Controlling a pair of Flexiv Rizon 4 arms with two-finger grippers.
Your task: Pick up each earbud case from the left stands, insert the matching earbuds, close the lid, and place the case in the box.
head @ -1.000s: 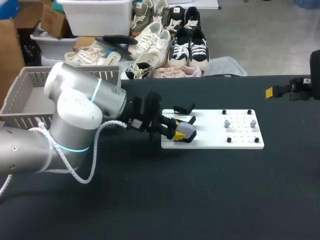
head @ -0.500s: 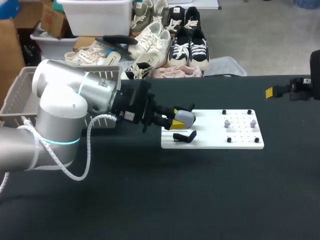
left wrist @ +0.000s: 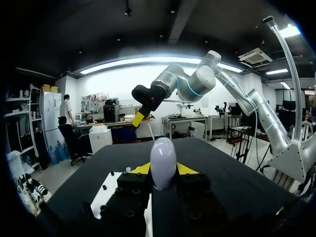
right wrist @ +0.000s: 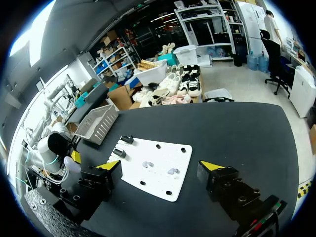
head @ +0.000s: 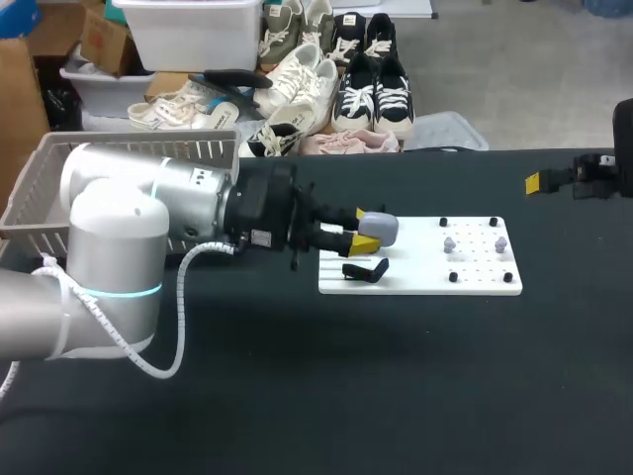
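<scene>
On the black table lies a white board holding earbuds.

Out past the matte black tabletop there's pale grey floor, smooth and evenly lit. Along the table's far edge sits a row of white and black-and-white sneakers, a white plastic storage tub just behind them, brown cardboard boxes off to the side. In the left wrist view, a dark ceiling overhead, a long bright strip of white light running under it, and a plain white back wall below. In the right wrist view, tall metal shelving racks stand at the far end, with a black office chair on the floor nearby.
</scene>
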